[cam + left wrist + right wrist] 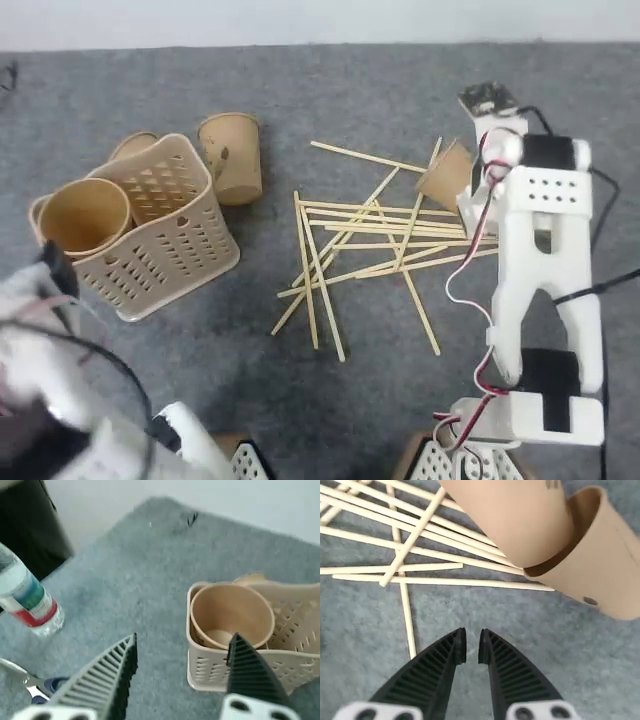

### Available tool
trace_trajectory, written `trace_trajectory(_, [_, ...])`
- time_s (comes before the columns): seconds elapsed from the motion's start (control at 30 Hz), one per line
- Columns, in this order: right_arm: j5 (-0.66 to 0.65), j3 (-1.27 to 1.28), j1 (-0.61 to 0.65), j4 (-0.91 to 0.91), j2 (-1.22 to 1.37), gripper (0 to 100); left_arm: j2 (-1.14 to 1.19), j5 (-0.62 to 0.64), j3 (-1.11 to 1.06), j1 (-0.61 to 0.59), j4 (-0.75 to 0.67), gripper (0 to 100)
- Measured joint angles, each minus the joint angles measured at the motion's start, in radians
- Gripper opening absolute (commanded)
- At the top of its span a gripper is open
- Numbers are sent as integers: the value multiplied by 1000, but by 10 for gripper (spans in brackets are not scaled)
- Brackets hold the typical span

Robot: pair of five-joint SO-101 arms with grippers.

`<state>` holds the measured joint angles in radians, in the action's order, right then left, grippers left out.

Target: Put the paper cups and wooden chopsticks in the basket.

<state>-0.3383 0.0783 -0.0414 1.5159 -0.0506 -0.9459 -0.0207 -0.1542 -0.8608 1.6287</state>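
Note:
A beige slotted basket [165, 235] stands at the left with a paper cup [85, 215] in its near end; a second cup [135, 146] shows behind it. Another cup [232, 155] lies against the basket's far right side. Several wooden chopsticks [370, 240] lie scattered mid-table. Two nested cups [600, 565] lie tipped over at the pile's right edge, just beyond my right gripper [471, 645], which is shut on nothing above the carpet. My left gripper [182, 652] hangs open above the near-left of the basket [210, 672] and its cup [230, 612].
Grey carpet covers the table. A plastic bottle [25, 597] and a pair of scissors [30, 685] lie to the left of the basket. The white right arm [545, 230] stretches along the right side. Bare carpet lies between basket and chopsticks.

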Motion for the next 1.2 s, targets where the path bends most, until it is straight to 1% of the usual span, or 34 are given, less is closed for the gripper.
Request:
trace_trajectory(0.1, [46,114,-2,-101,0,59,124,0,75,6,15,280])
trace_trajectory(0.17, [72,195,9,-170,0,59,195,-3,114,34,31,280])
trace_trajectory(0.27, [91,295,38,-265,0,59,296,-6,169,72,92,279])
trace_trajectory(0.4, [95,350,37,-318,0,59,413,-6,221,103,101,278])
trace_trajectory(0.63, [98,456,41,-434,0,59,554,-6,233,106,104,276])
trace_trajectory(0.93, [98,466,38,-463,0,59,704,-6,252,106,104,276])
trace_trajectory(1.07, [98,466,40,-463,0,59,760,-6,252,106,57,273])
trace_trajectory(1.13, [98,466,40,-463,0,59,787,-6,252,106,49,244])
trace_trajectory(1.2, [98,466,38,-463,0,59,818,-6,252,106,49,188])
